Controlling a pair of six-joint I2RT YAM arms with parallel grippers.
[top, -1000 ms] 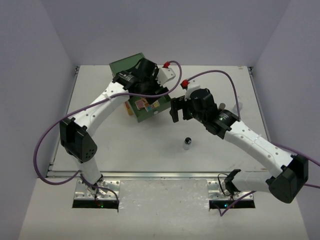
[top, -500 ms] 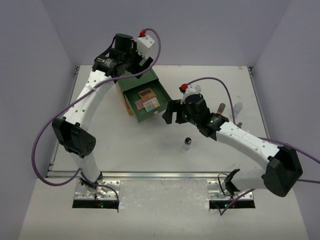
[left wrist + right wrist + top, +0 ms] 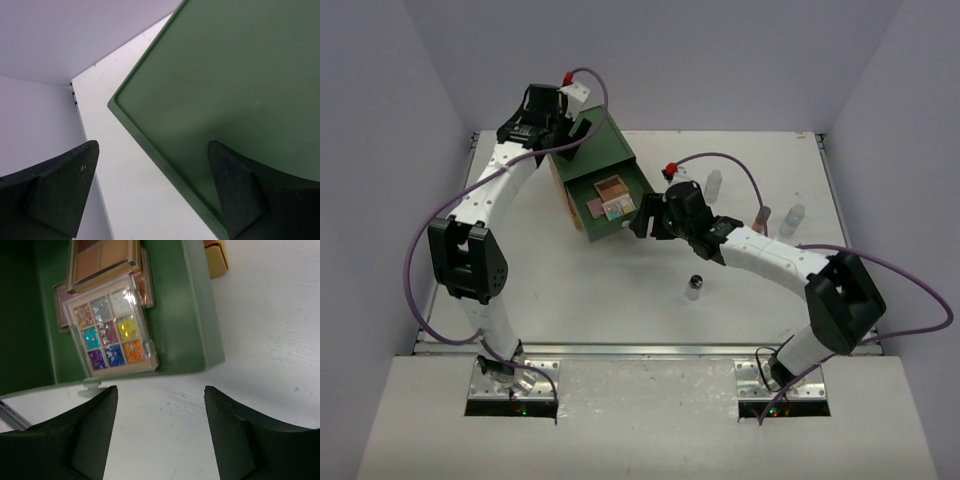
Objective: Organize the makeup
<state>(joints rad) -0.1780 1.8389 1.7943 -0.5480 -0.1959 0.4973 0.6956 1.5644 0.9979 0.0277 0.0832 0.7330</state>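
Right wrist view: multicolour square glitter palette [image 3: 112,332], tan palette [image 3: 102,257] and pink palette [image 3: 61,315] stacked inside open green plastic drawer box [image 3: 192,315]. Right gripper [image 3: 160,390] just off box front, fingers wide, empty. Left gripper [image 3: 152,145] above box top, fingers wide, empty.

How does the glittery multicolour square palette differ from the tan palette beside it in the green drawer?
The multicolour square palette has nine glittery pans of different colours; the tan palette shows plain matte brown shades. The multicolour one lies by the green drawer's front wall, fully visible; the tan one sits further back, cut off by the picture edge. Both are flat, face up, in one drawer.
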